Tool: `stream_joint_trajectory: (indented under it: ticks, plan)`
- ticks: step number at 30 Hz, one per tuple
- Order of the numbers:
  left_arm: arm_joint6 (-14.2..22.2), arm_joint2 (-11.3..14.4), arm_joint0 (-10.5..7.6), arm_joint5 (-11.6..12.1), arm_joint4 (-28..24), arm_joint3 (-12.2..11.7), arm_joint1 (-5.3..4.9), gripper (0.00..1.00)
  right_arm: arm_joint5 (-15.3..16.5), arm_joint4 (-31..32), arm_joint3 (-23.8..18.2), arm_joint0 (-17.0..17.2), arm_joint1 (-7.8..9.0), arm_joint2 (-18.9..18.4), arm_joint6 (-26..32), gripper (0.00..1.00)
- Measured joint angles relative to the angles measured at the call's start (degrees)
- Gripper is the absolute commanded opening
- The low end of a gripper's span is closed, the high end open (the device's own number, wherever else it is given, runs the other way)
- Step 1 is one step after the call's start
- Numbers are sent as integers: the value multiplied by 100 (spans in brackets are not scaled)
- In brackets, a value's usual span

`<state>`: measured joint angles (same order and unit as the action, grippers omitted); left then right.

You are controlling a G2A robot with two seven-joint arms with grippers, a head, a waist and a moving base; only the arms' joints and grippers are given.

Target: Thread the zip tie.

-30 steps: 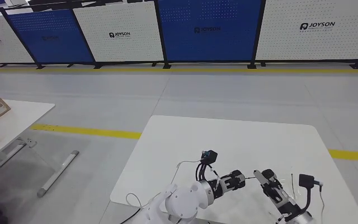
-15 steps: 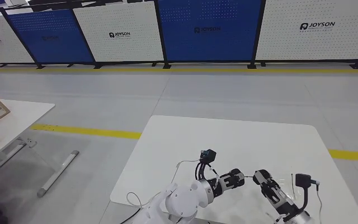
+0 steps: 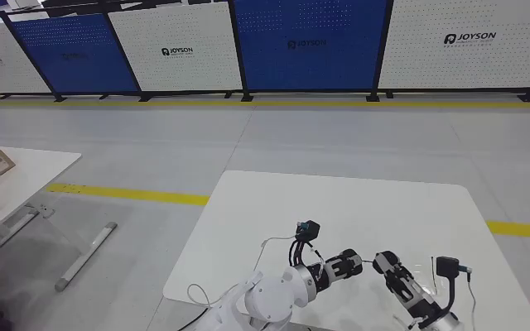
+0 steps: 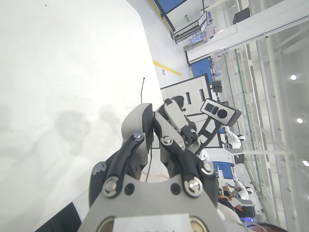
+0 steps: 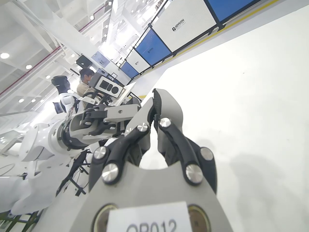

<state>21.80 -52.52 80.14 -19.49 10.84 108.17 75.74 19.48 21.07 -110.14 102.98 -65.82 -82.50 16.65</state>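
White bench (image 3: 331, 207), both arms low near its robot-side edge, tips meeting — left pincer (image 4: 152, 119) clenched on a thin black zip tie (image 4: 154, 148), strand trailing under its fingers — right pincer (image 5: 154, 105) clenched too, its catch hidden, spare tie (image 4: 142, 90) flat just beyond.

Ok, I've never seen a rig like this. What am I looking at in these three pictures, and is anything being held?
It is a two-armed robot at a white table. One picture looks down from above the arms; the other two come from cameras on each wrist, so each shows its own two-fingered gripper up close. The left gripper is shut on a thin black zip tie. The right gripper is also shut, its tips close to the left's; whether it pinches the tie I cannot tell. A second thin black zip tie lies on the table.
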Motion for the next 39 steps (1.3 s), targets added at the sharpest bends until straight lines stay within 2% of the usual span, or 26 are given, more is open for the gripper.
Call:
stream_joint_trajectory:
  ticks: [3,7,8,9,11,14,16,21,22,23,39]
  plan:
    - [-22,22,-12,0,9,-12,-4,0,0,-34,-49,32,21,-15,-56,96]
    - [-37,35,-39,1,1,-40,-7,0,0,-24,-95,84,51,-23,-137,83]
    - [-37,36,-57,1,-10,-58,-7,0,0,-14,-96,97,62,-23,-168,69]
    - [-39,36,-64,1,-17,-66,-6,0,0,-10,-94,100,66,-21,-181,67]
    - [-49,37,-79,1,-39,-83,-5,0,0,-2,-83,106,77,-10,-215,49]
    - [-69,38,-93,1,-69,-100,-4,0,0,2,-64,106,96,12,-267,45]
    - [-80,36,-98,1,-91,-112,-4,0,0,1,-56,104,109,26,-298,38]
    - [-107,41,-101,1,-134,-142,-5,0,0,-20,-33,96,142,50,-358,16]
    - [-111,43,-100,1,-139,-143,-6,0,0,-22,-29,93,148,53,-367,6]
    - [-115,44,-97,1,-146,-143,-7,0,0,-24,-26,90,153,55,-377,0]
    - [-153,48,-109,4,-261,-122,-32,0,0,-66,-17,74,248,126,-503,0]
